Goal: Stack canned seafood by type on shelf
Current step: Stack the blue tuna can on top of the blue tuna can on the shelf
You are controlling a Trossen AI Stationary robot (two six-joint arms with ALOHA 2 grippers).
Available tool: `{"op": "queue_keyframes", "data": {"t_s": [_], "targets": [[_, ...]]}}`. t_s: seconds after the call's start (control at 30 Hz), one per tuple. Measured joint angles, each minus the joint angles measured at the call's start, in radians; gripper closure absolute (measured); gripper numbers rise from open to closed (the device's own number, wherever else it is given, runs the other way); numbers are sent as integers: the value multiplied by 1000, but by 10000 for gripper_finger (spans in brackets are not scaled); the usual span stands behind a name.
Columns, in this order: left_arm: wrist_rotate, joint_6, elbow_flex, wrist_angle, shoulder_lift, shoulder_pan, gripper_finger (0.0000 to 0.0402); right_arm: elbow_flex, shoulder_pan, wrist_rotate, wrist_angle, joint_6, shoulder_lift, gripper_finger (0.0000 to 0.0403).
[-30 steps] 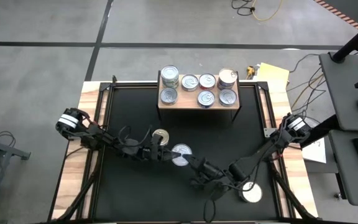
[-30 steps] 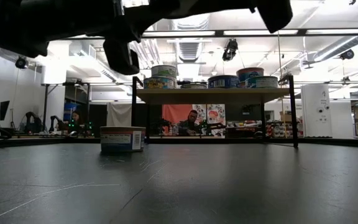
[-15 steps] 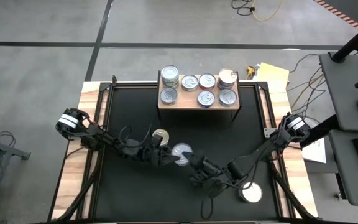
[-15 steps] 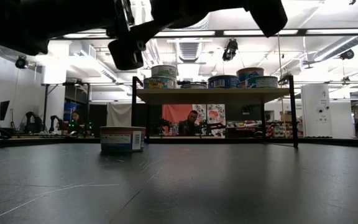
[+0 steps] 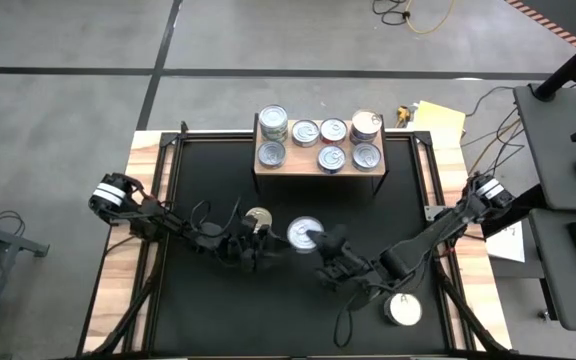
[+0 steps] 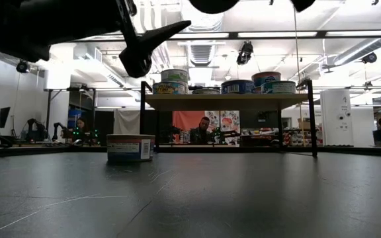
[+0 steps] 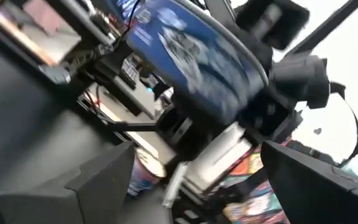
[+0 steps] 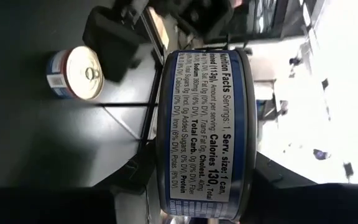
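The right gripper (image 5: 320,243) pinches a blue-labelled silver-topped can (image 5: 305,233) above the middle of the black tabletop (image 5: 388,190), pads on its side wall as the right wrist view shows (image 8: 207,134); the left gripper (image 5: 253,250) hangs just at its nine o'clock with jaws spread wide and empty. A gold-topped can (image 5: 258,217) sits on the tabletop by the left fingers; a white-topped one (image 5: 404,310) lies toward five o'clock. The wooden shelf (image 5: 320,167) at twelve o'clock carries seven or so cans, some stacked. The risk, I'd say: the two arms are close, so a swing could clip the held can or knock the gold one; a shallow side grip might also let it tilt and topple a stack on landing.
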Motion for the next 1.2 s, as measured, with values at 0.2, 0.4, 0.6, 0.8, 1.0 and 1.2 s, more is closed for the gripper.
{"op": "queue_keyframes", "data": {"t_s": [0.2,0.4,0.6,0.8,1.0,1.2], "targets": [[11,270,-7,-32,-11,-1,89,0,-3,-44,-201,248,-110,276],[15,503,-7,-67,-50,-1,116,-3,-27,-82,-377,468,-220,276],[-43,570,-7,-340,-181,-1,148,-44,-84,-101,-457,591,-288,276],[-74,572,-7,-690,-354,-1,172,-105,-161,-107,-441,573,-302,276],[-148,572,-7,-884,-455,-1,191,-147,-254,-106,-432,499,-280,276],[-280,717,-7,-948,-497,-1,215,-152,-337,-105,-428,433,-258,276]]}}
